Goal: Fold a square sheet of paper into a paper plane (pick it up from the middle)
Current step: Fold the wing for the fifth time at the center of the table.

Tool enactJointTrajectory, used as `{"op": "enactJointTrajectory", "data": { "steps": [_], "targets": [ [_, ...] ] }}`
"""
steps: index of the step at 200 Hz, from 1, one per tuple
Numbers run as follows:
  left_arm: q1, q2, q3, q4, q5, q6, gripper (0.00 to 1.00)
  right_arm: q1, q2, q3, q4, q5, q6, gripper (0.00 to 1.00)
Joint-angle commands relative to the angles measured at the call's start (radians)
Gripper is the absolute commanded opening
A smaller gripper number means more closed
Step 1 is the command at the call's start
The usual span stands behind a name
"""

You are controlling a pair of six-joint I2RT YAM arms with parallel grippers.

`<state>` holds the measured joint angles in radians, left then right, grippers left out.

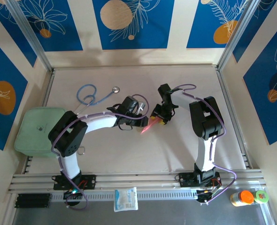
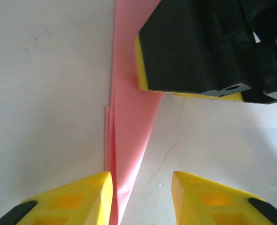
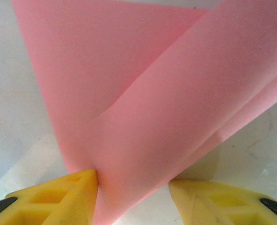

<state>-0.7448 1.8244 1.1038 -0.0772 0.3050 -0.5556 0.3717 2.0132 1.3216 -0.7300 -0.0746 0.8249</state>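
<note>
Touching paper plane (image 2: 129, 117), left end effector (image 2: 142, 182) stands parted; right end effector (image 3: 133, 182) hold: cannot tell.

Blue stethoscope (image 1: 92, 96) coiled at the far left of the white table (image 1: 129, 154). Pale green pad (image 1: 36, 131) at its left edge. On the near rail: white packet with blue print (image 1: 126, 199); at right, orange-capped bottle (image 1: 242, 198) beside green-capped container (image 1: 262, 196).

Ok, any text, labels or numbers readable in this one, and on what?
Nothing can be read.
white packet: blue print, too small to read.
orange-capped bottle and green-capped bottle: labels too small.
green pad: small mark, unreadable.
pink paper: blank where it shows.
</note>
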Motion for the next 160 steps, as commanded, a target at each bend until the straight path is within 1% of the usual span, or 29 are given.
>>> {"op": "enactJointTrajectory", "data": {
  "steps": [1,19,56,160],
  "targets": [
    [-0.011,0.042,0.003,0.072,0.075,-0.026,0.33,0.011,0.190,-0.088,0.093,0.129,0.012,0.51],
    [-0.013,0.072,0.014,0.102,0.100,-0.050,0.28,0.009,0.193,-0.087,0.095,0.124,0.012,0.51],
    [-0.013,0.121,0.039,0.101,0.098,-0.058,0.22,0.006,0.197,-0.084,0.095,0.116,0.011,0.52],
    [-0.012,0.168,0.063,0.032,0.016,-0.038,0.15,0.003,0.205,-0.084,0.093,0.114,0.001,0.52]
  ]
}}
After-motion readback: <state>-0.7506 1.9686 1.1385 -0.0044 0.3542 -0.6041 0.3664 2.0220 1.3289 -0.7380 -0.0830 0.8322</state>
